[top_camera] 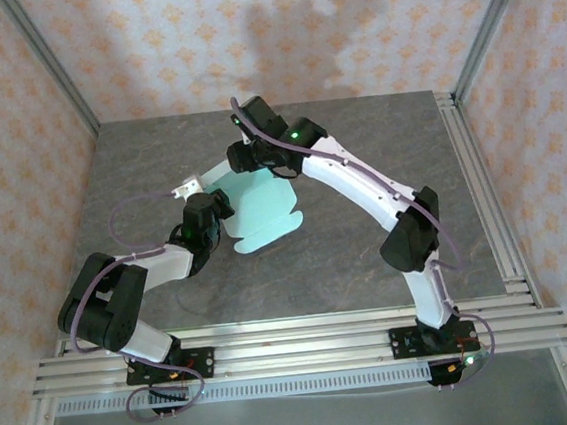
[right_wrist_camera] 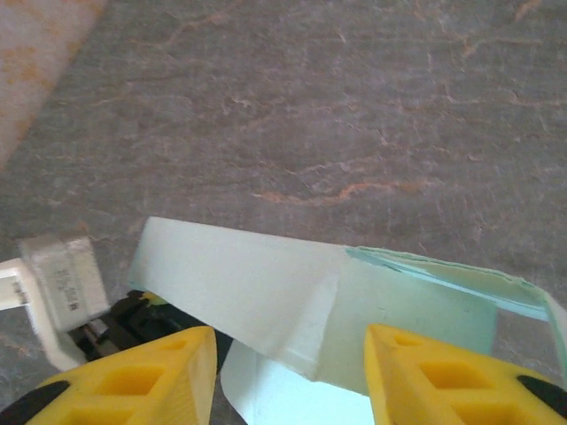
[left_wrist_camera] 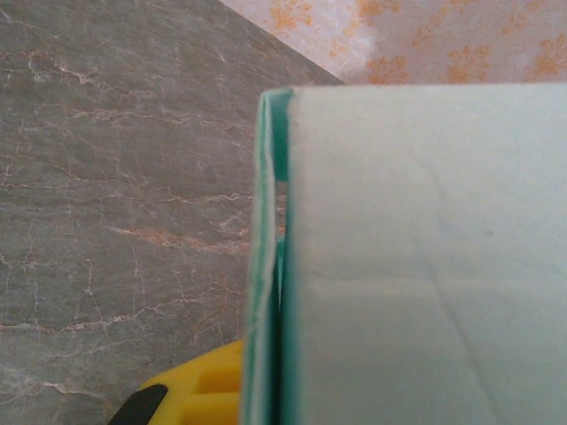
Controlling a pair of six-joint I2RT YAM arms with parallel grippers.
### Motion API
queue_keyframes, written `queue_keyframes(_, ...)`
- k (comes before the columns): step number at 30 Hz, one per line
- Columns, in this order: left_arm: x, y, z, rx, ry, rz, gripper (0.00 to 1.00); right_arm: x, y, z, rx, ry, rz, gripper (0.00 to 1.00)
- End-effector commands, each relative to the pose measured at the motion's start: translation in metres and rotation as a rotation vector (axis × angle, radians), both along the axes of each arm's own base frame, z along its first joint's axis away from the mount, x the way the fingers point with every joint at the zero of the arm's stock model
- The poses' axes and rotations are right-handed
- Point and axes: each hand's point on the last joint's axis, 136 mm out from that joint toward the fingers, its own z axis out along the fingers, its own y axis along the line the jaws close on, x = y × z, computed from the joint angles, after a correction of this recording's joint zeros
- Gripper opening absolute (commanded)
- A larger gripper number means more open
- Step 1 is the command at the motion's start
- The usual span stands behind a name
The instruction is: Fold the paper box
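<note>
The paper box [top_camera: 264, 214] is a pale mint-green card blank, partly folded, near the middle of the grey table. My left gripper [top_camera: 213, 211] grips its left edge. In the left wrist view the card [left_wrist_camera: 425, 266] stands edge-on against one yellow finger [left_wrist_camera: 195, 385] and hides the other. My right gripper [top_camera: 251, 165] hovers at the card's far edge. Its yellow fingers [right_wrist_camera: 168, 372] stand apart, open, with a raised flap of the card [right_wrist_camera: 266, 292] just beyond them and nothing pinched.
The marbled grey table [top_camera: 368, 255] is bounded by an aluminium rail on the right [top_camera: 482, 183] and rails along the front [top_camera: 296, 337]. Patterned walls [top_camera: 276, 32] close in the back and sides. Part of the left gripper's white body [right_wrist_camera: 62, 283] sits close to my right fingers.
</note>
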Motion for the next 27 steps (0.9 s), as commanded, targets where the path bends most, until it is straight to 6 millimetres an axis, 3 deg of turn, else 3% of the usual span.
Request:
queue_keyframes(1, 0.001, 0.009, 0.012, 0.017, -0.033, 0.037, 0.0, 0.002, -0.018, 0.001, -0.033, 0.013, -0.083, 0.45)
queue_keyframes(13, 0.0, 0.008, 0.011, 0.015, -0.03, 0.031, 0.0, 0.004, -0.015, -0.011, 0.023, 0.083, -0.1, 0.28)
queue_keyframes(27, -0.001, 0.008, 0.01, 0.021, -0.028, 0.026, 0.0, 0.006, -0.009, -0.02, 0.036, 0.116, -0.087, 0.3)
